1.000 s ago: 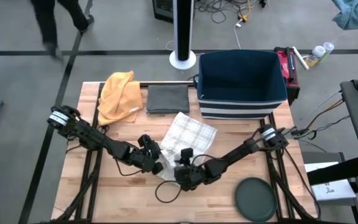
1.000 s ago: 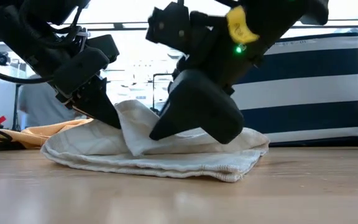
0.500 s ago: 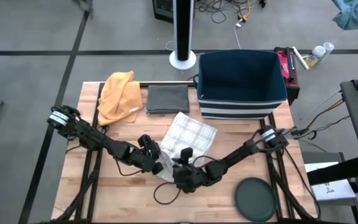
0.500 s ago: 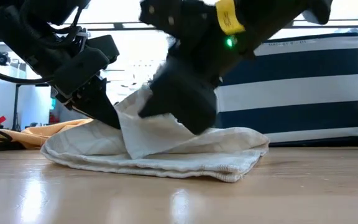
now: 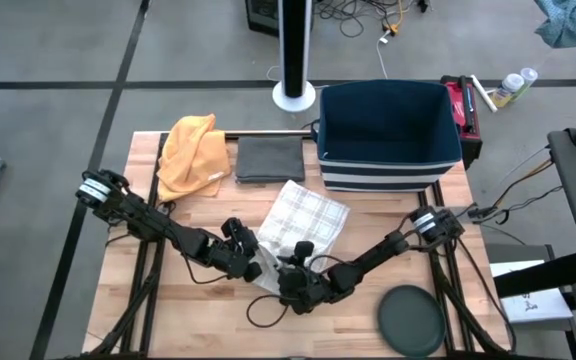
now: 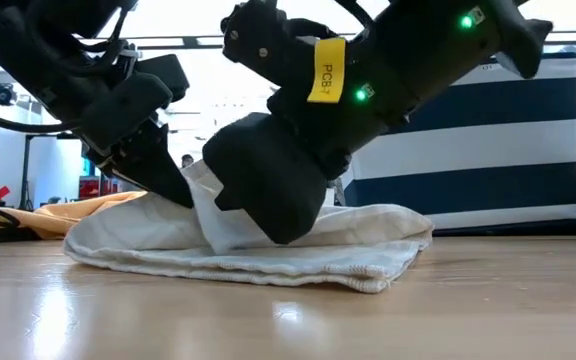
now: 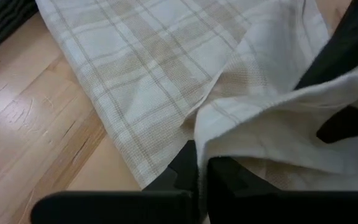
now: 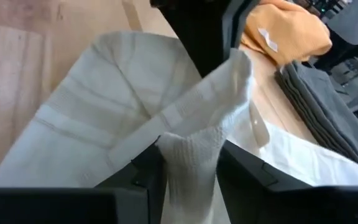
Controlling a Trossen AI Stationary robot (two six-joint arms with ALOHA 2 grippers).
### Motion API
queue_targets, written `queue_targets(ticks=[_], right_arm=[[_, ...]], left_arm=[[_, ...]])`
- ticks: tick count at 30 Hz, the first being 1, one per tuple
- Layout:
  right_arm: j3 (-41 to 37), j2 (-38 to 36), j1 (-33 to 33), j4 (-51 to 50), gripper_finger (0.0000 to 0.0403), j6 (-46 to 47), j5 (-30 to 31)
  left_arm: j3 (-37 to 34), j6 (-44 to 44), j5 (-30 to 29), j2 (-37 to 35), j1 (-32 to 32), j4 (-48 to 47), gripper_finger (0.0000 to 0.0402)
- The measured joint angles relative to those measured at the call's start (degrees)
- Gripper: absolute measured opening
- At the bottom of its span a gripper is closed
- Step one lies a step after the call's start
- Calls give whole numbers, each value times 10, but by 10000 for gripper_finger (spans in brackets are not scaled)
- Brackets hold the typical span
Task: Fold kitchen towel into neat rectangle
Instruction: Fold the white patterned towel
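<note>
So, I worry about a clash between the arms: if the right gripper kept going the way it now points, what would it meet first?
Probably the left gripper, just beyond the white towel fold between the right gripper's part-open jaws. Depth is unclear; the orange cloth lies farther on.

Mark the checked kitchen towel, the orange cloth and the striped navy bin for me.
checked kitchen towel (image 5: pixel 308 215): high view, flat middle of its spread part.
orange cloth (image 5: pixel 193 155): high view, centre of the crumpled heap.
striped navy bin (image 5: pixel 388 172): high view, its striped front wall.
</note>
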Motion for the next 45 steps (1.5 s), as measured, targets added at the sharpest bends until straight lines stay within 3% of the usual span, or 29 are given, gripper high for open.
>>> queue_targets(ticks=[9,13,17,25,30,37,45], right_arm=[[21,-6,12,-3,152,-1,47],[37,-15,14,-71,152,33,102],[42,-23,14,-150,143,107,102],[42,-24,14,-177,117,148,-27],[48,-25,14,-182,85,131,-54],[71,-34,14,-270,7,115,-87],[78,-39,13,-274,3,73,-198]], left_arm=[[0,-1,0,0,0,0,10],[0,-2,1,0,0,0,3],[0,-2,3,0,0,0,6],[0,-2,3,0,0,0,5],[0,-1,3,0,0,0,8],[0,15,4,0,-1,-2,35],[0,49,7,0,-6,-10,64]])
